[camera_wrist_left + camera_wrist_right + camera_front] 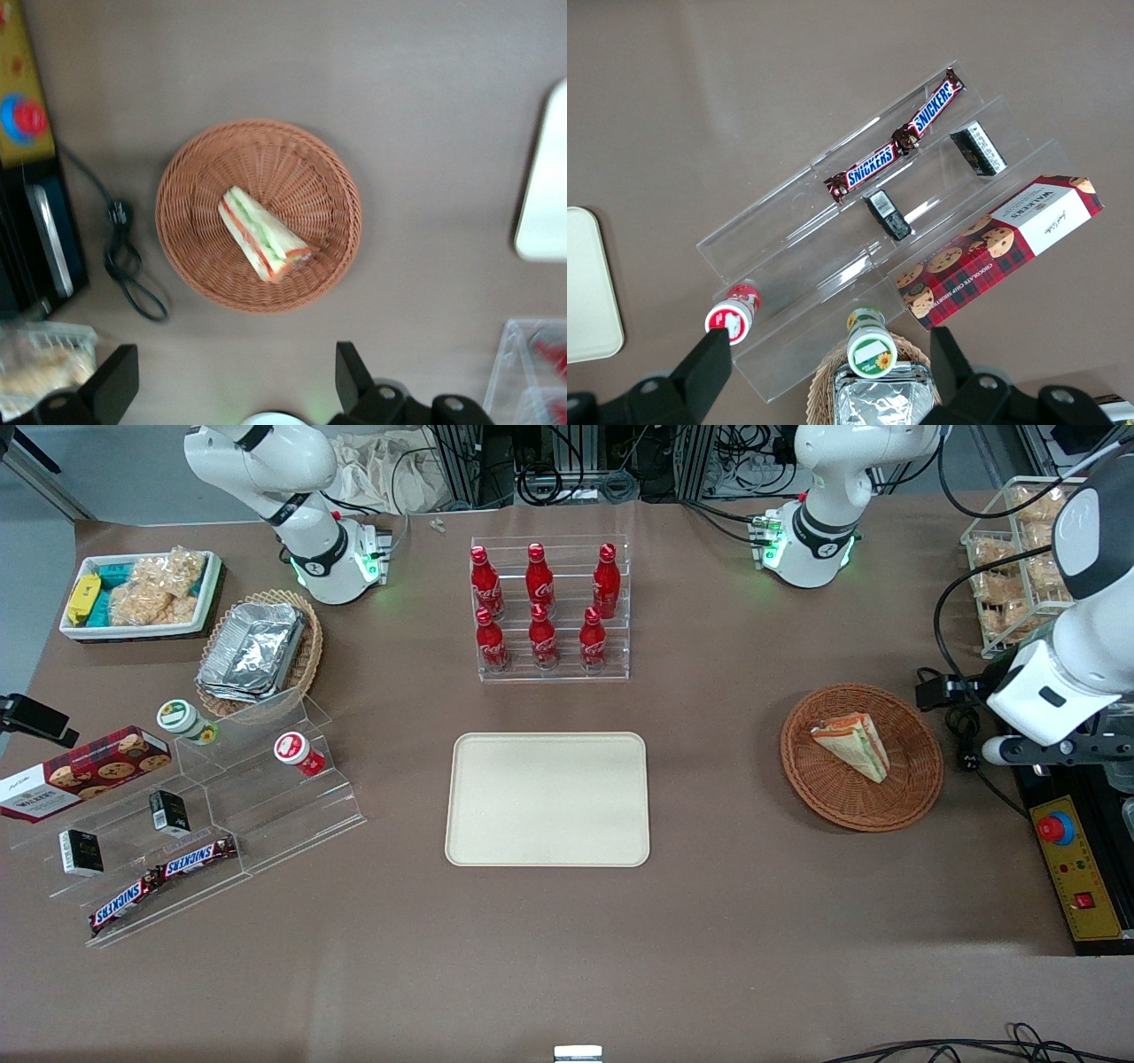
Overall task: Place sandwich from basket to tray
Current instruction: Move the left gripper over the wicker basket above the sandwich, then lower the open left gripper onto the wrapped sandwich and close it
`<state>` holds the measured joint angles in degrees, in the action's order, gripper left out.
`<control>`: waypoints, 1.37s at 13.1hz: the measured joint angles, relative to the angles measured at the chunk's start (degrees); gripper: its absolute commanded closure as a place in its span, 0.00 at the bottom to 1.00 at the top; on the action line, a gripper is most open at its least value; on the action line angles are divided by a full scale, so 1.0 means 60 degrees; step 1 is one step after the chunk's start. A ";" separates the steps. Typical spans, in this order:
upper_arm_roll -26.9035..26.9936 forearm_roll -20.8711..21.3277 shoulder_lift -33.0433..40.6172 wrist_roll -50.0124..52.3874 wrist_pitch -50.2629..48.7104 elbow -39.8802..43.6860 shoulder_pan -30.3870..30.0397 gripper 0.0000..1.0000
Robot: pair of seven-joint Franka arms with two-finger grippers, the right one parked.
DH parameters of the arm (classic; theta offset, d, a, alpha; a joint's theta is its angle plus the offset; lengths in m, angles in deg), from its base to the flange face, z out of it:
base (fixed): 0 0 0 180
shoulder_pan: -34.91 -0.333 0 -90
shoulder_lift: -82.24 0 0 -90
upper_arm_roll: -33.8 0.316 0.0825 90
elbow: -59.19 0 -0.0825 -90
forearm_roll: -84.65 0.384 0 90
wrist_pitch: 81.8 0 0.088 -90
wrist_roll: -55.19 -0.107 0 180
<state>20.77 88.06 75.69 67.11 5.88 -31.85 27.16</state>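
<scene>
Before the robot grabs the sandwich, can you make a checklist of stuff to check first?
1. Sandwich lies in the basket with nothing on top of it: ok.
2. Hand is open, fingers spread wide: ok.
3. Hand is above the table beside the basket, not over the sandwich yet: not ok, it likely needs to move over it.
4. Tray has bare space for the sandwich: ok.
5. Black cable lies on the table beside the basket, apart from it: ok.
</scene>
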 measured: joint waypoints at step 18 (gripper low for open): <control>-0.0067 0.0017 0.1199 0.4529 0.7094 -0.7289 -0.0282 0.00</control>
<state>20.37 88.16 82.88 94.28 48.45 -75.58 25.47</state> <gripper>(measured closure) 0.000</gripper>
